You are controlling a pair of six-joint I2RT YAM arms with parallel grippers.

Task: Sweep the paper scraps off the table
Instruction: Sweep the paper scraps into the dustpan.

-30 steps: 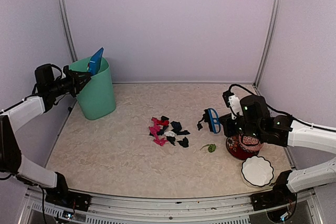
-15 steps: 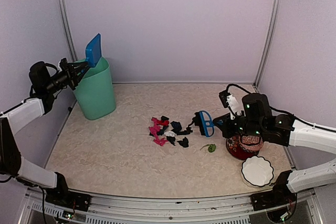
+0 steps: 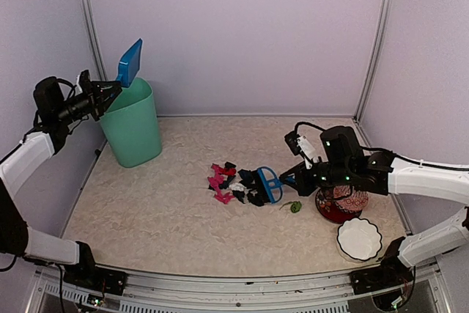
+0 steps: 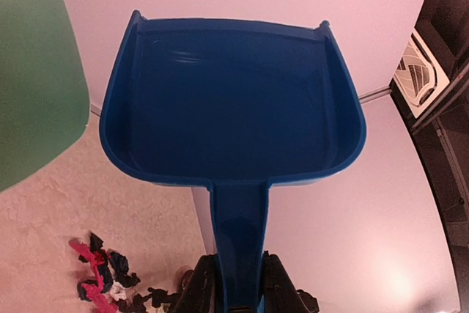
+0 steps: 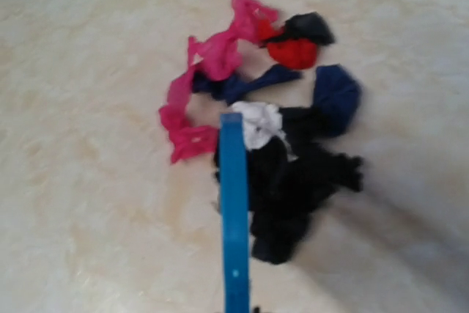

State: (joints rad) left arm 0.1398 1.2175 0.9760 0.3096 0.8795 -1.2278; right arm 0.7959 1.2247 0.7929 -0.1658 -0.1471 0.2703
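Your right gripper [image 3: 294, 177], clenched on the brush [image 3: 268, 184], has swung left from beside the bowl [image 3: 338, 207] in the last second. The brush head is now held above the right edge of the scraps [image 3: 233, 182]. The black bit on that side is part of the brush's bristles and moves with it. In the wrist view the brush sits over the white and black pieces, with pink, red and navy beyond it. The pile is mid-table [image 3: 161, 210], spread just as before. 1 green scrap [image 3: 295, 207] is behind the brush, near the bowl, so this stroke missed it and you need a 2nd pass. Your left gripper [image 4: 236, 284], grasping the dustpan [image 4: 234, 100] by its handle, has lifted it out of the bin [image 3: 133, 126]. It now hangs above the rim, pan empty, well apart from the pile. Gathering has not begun yet. Next I'd bring the pan down on the pile's left side, lip flat on the table, or the brush just scatters the scraps past it.
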